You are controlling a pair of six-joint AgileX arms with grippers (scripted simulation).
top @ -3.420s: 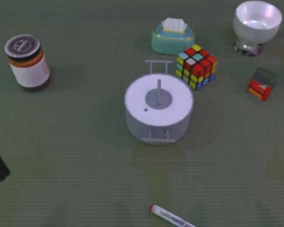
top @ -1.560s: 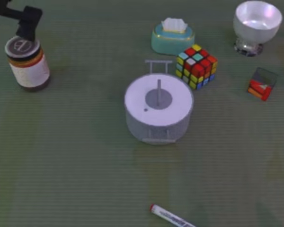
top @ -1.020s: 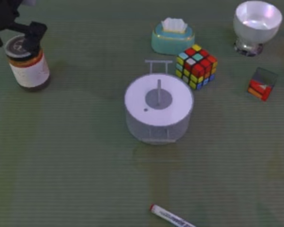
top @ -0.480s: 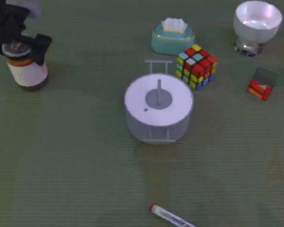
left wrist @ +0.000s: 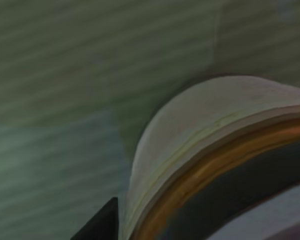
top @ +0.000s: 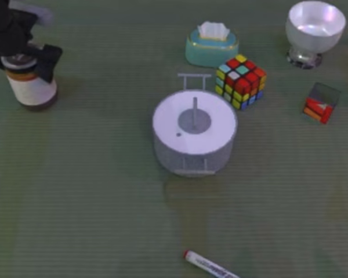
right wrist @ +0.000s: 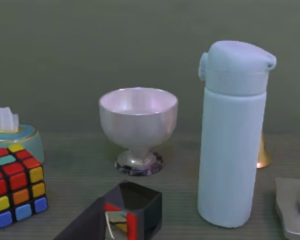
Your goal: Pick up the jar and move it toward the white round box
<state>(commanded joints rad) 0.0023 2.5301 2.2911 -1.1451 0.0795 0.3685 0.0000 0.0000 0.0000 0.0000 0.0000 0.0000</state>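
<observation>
Straddling the top of the jar [top: 30, 87] at the far left of the surface [top: 93, 220], the left tool [top: 24, 55] stood with its dark fingers on either side of the lid, narrow about the jar's upper part; whether they pressed firmly against it could not be told. The left wrist view showed the jar's white label and orange band [left wrist: 215, 165] very close to the camera, with one dark fingertip [left wrist: 100, 225] just beside the label. The jar stood upright, its long axis vertical, lid up and dark base on the surface, well apart from the white round box [top: 194, 139] at the centre. A high, shallow hold near the lid could let the jar slip or swing during the lift. A low carry could knock the jar against the box's wall. The right tool was visible only as a dark fingertip at the bottom of the right wrist view.
</observation>
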